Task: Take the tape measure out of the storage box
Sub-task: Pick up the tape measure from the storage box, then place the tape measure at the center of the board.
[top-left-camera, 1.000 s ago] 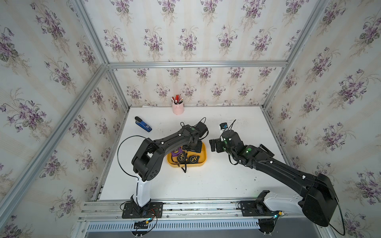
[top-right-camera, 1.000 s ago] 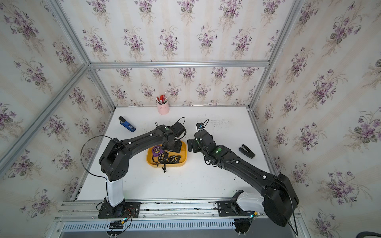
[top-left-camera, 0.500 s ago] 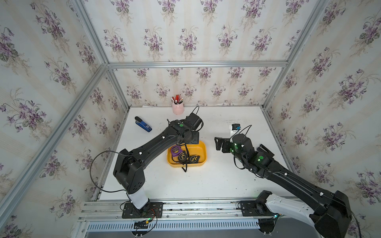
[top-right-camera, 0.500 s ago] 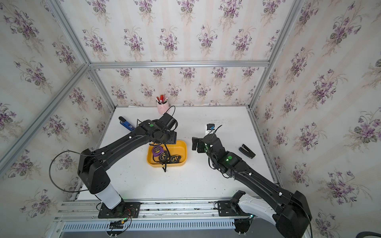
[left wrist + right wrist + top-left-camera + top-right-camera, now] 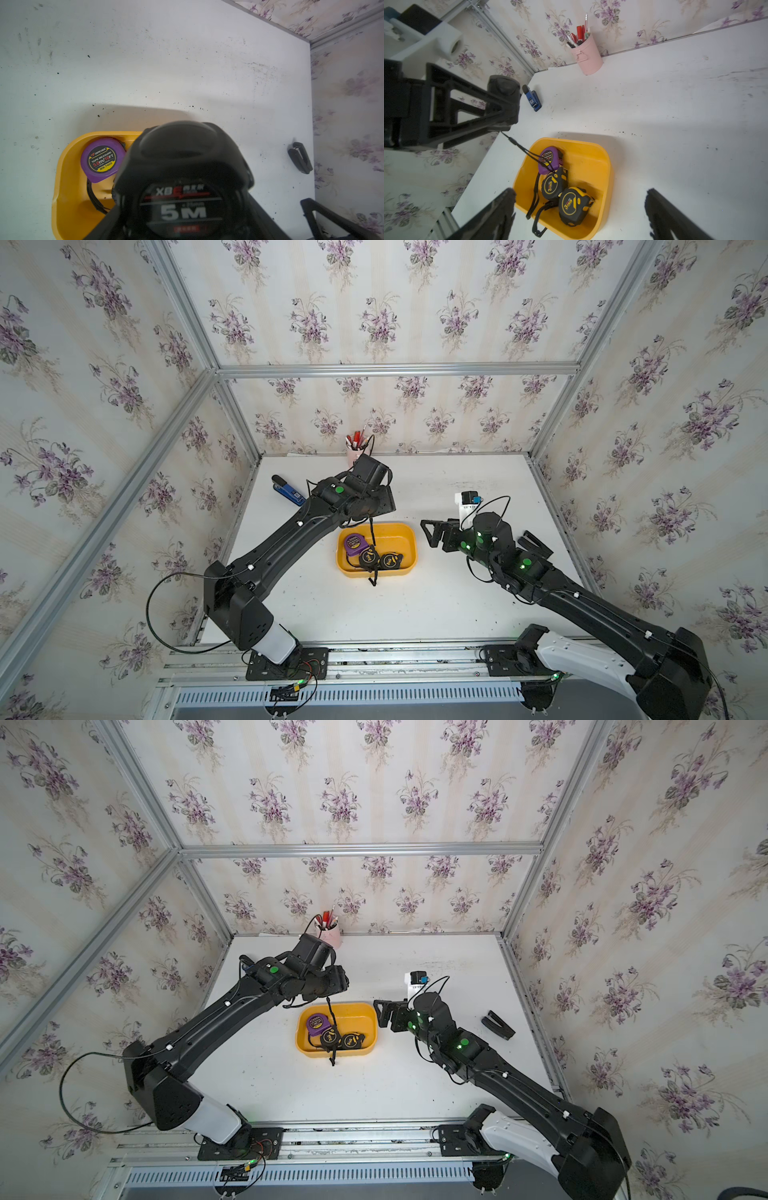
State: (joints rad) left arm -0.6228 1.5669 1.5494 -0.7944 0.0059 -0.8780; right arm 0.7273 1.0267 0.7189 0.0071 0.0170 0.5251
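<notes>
Since the earlier frames the left end effector has risen off the storage box and swung outward, away from its base, while the right end effector has risen a little beside the box's end wall. Clamped between the left fingers is the black tape measure, with its printed round face turned toward the wrist camera and a finger on either side of the case. It is out of the box and in the air. The coming move turns on where the box lies: below the left end effector and back toward that arm's base. The wrist strap slants down into the box, across the purple tape measure toward the black-and-yellow tape measures. Whether its loop touches them I cannot tell. Open bench lies ahead of the end effector, so I judge that travel outward would draw the strap clear. The left arm is stretched long, with the forearm raised and the wrist tipped downward. The right end effector is nearer the box, just beside it, and stands fully spread and empty, pointing at a downward slant toward the box.
</notes>
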